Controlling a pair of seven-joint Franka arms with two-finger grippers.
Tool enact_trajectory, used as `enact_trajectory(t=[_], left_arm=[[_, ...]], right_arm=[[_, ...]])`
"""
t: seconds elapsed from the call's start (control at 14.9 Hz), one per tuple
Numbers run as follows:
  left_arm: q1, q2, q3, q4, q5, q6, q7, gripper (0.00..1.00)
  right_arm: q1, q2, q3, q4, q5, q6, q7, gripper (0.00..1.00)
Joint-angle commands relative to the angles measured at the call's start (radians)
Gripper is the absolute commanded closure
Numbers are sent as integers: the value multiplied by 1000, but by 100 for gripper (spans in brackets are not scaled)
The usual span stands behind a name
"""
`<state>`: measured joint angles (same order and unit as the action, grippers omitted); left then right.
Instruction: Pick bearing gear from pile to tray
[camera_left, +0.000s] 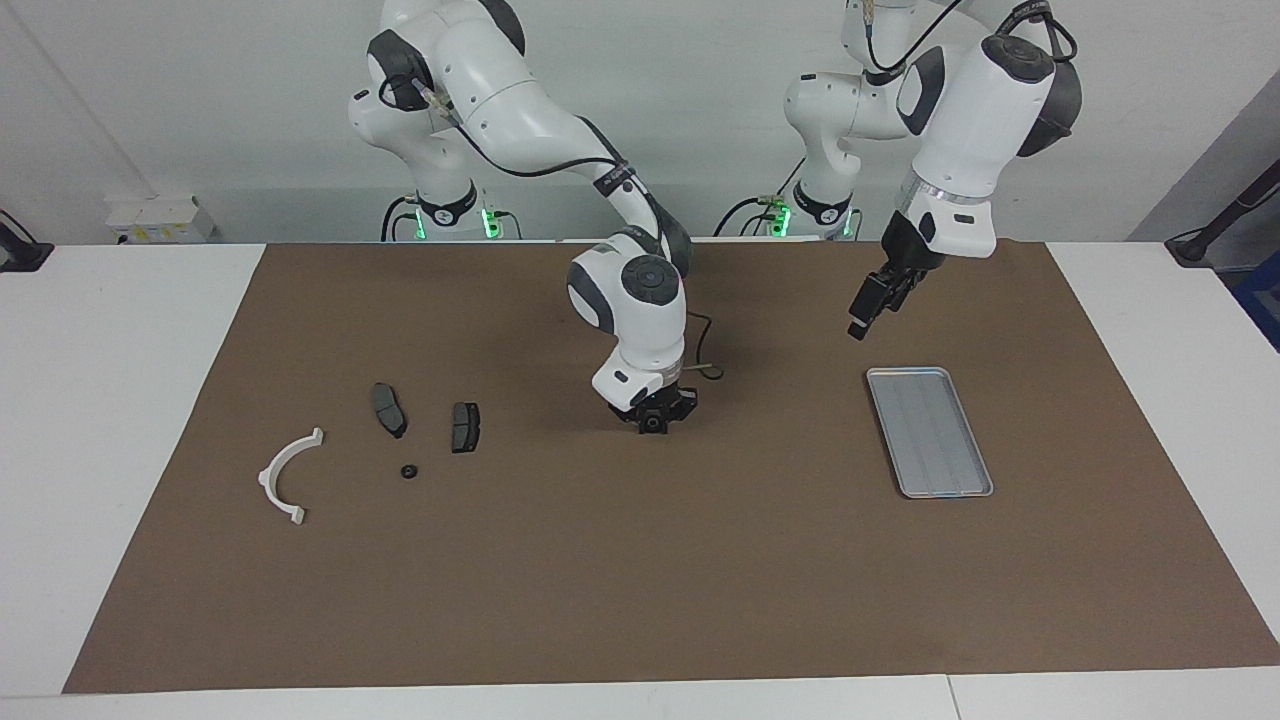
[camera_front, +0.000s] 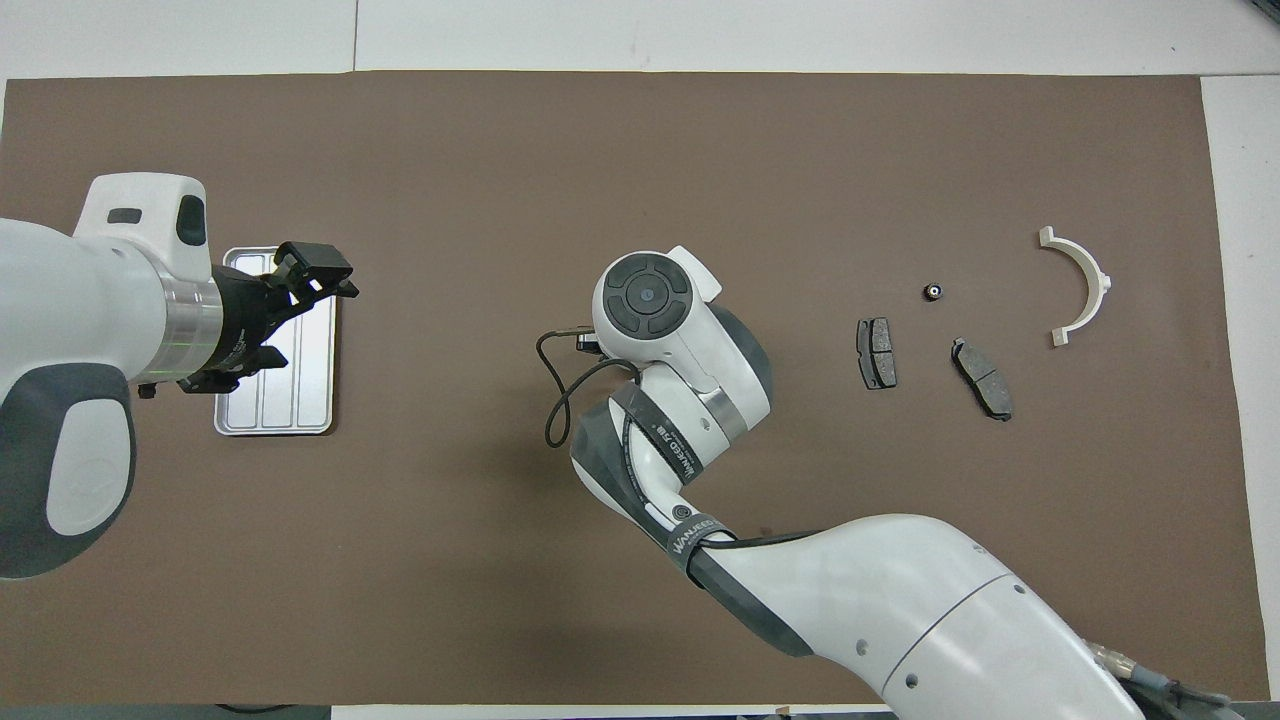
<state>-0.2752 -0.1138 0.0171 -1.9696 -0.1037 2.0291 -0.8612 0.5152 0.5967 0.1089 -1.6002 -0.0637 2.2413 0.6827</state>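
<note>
The right gripper (camera_left: 652, 420) has its fingers pinched on a small black round part, which looks like the bearing gear (camera_left: 652, 427). It's down very low over the middle of the brown mat (camera_left: 640, 580), and it's hard to say whether the part touches the mat or just clears it. In the overhead view the wrist covers the whole grip, so the facing view is the only one to go by.

Best guess is that this is the carry leg, or maybe a set-down mid-table for the other arm to collect. Either way the part is tiny and round, so the squeeze should stay firm. If it goes down here, it should be laid flat so it can't roll off.

The left gripper (camera_left: 862, 318) hangs with its fingers apart over the mat, at the robots' end of the tray (camera_left: 930, 432). It's close enough to collide with if the right arm heads straight there.

The tray has nothing in it and sits well apart from the gear, toward the left arm's end.

The rest of the pile is at the right arm's end: a white half-ring bracket (camera_left: 283, 478), two dark brake pads (camera_left: 388, 408) (camera_left: 465, 426) and another small black round piece (camera_left: 408, 471). None of that blocks the path
</note>
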Motion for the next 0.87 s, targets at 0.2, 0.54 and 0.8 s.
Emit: enact_trajectory(t=[0.2, 0.54, 0.8], left_arm=[[-96, 150, 14, 92, -1, 5, -25, 0], [-99, 288, 12, 258, 31, -55, -24, 0], [-209, 462, 18, 377, 59, -79, -38, 0]], right_arm=[[-35, -23, 3, 12, -7, -49, 3, 0], [-196, -100, 5, 71, -5, -147, -193, 0], [-378, -138, 3, 75, -1, -174, -518, 0]])
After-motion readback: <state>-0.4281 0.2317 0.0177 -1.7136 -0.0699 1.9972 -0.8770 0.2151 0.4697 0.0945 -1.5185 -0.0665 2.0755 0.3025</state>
